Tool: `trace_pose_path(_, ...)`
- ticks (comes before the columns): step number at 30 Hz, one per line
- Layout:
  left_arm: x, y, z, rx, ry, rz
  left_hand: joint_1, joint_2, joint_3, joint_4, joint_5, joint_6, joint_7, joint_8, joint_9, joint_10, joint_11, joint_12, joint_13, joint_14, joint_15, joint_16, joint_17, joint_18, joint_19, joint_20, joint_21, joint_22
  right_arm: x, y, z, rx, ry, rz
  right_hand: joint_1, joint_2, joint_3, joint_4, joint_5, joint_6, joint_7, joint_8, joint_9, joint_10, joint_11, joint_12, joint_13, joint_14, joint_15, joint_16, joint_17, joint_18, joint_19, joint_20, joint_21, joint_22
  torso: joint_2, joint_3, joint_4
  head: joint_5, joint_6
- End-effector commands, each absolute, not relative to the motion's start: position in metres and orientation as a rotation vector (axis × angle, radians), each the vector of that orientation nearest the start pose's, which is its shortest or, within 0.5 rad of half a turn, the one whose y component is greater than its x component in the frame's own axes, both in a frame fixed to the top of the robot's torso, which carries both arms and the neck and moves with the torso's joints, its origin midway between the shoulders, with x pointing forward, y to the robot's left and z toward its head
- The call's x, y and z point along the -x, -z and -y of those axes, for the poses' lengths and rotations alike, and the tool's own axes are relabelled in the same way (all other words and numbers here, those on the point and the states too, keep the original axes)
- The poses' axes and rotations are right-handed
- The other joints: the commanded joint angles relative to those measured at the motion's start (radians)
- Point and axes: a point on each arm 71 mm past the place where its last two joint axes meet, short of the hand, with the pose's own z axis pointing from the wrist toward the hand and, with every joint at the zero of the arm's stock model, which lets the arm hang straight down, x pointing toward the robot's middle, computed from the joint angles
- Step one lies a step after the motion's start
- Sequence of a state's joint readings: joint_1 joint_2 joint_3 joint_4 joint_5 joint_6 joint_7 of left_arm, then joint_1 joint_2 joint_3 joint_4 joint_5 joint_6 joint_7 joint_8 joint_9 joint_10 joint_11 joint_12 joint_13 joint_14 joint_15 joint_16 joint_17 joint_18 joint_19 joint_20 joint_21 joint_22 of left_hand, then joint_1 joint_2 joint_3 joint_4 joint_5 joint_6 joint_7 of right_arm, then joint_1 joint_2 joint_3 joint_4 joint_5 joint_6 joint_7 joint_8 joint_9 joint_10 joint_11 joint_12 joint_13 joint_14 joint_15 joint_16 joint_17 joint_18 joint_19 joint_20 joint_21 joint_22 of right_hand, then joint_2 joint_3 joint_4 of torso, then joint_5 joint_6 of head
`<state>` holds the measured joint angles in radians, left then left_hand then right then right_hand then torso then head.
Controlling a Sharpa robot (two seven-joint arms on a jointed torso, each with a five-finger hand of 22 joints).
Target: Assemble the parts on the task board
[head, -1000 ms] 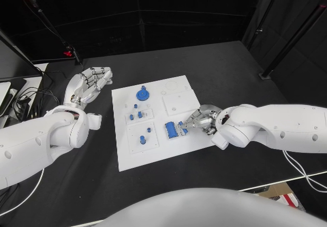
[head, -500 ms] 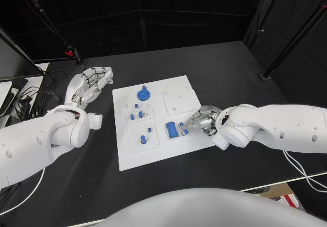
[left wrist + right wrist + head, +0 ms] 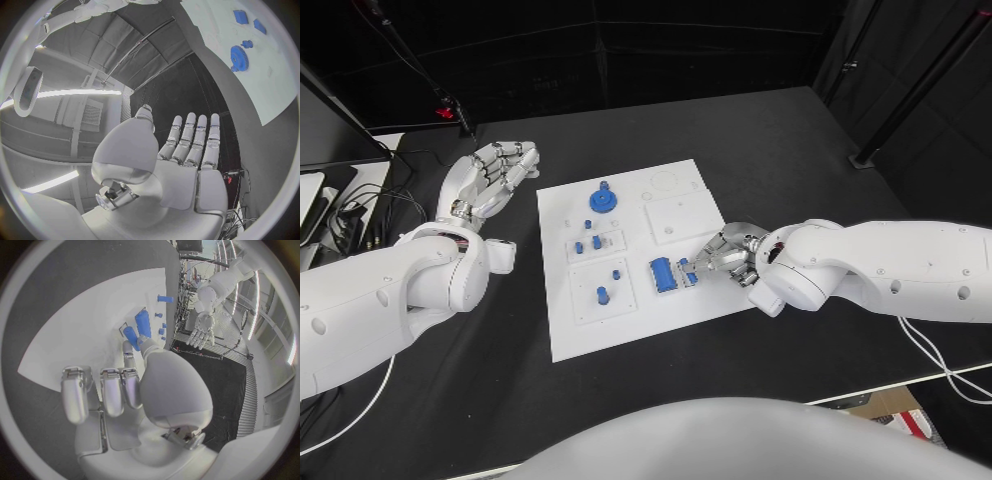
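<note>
The robot's right hand (image 3: pixel 726 257) rests on the white task board (image 3: pixel 675 190) in the middle of the black table (image 3: pixel 776 140), its fingertips (image 3: pixel 692 266) touching a small blue block (image 3: pixel 684 272) that lies just beside a larger blue block (image 3: pixel 664 275) near the board's front right corner. Whether the hand actually pinches the small block cannot be told. The left hand (image 3: pixel 488 175) hangs flat and spread beside the board's left edge, holding nothing. Both blocks look like light, rigid plastic, probably smooth enough to slip, so a pinch across the narrow sides seems the surest hold. Each block lies flat with its long axis running from the board's front edge toward its back. A blue gear (image 3: pixel 602 199) stands near the back; small blue pegs (image 3: pixel 594 243) sit on the board's left half.
</note>
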<state>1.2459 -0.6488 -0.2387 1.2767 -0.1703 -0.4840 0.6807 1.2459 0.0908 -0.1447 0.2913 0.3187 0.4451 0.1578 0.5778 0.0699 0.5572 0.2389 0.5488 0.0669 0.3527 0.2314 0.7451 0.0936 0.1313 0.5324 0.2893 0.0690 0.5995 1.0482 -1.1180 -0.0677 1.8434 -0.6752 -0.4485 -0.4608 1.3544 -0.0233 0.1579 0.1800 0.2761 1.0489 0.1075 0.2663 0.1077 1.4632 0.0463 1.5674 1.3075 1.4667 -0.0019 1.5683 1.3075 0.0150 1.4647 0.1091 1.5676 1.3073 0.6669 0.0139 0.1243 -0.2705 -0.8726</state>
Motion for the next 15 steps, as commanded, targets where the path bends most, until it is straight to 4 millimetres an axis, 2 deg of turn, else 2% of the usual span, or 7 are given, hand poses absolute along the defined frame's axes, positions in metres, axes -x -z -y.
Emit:
trace_pose_path(1,-0.5124,0.2057,-0.1874,0.640,1.435,-1.229,-0.002,0.011,-0.006,0.000,0.003,-0.007,0.122,0.006,-0.001,-0.007,-0.001,0.007,-0.001,-0.005,-0.001,0.006,-0.001,-0.014,-0.003,0.000,0.004,-0.001,-0.3784,0.2597,0.2631,-0.983,-0.575,-2.128,-0.015,-0.003,-0.011,0.002,0.002,0.001,0.006,-0.009,-0.001,0.108,0.002,0.003,0.263,0.104,-0.005,0.002,0.263,-0.015,0.106,-0.006,0.003,0.263,0.000,0.0000,0.0004,0.001,0.000)
trace_pose_path(15,-0.5124,0.2058,-0.1873,0.641,1.434,-1.230,-0.001,0.012,-0.006,0.000,0.004,-0.008,0.122,0.007,-0.002,-0.007,-0.001,0.008,-0.001,-0.005,-0.001,0.007,-0.002,-0.014,-0.003,0.000,0.004,-0.001,-0.3782,0.2608,0.2629,-0.957,-0.555,-2.153,-0.028,-0.002,-0.023,0.012,0.002,0.002,0.008,-0.018,-0.002,0.108,0.004,0.003,0.263,0.104,-0.004,0.002,0.263,-0.015,0.106,-0.005,0.003,0.263,0.000,-0.0003,0.0001,0.002,0.000)
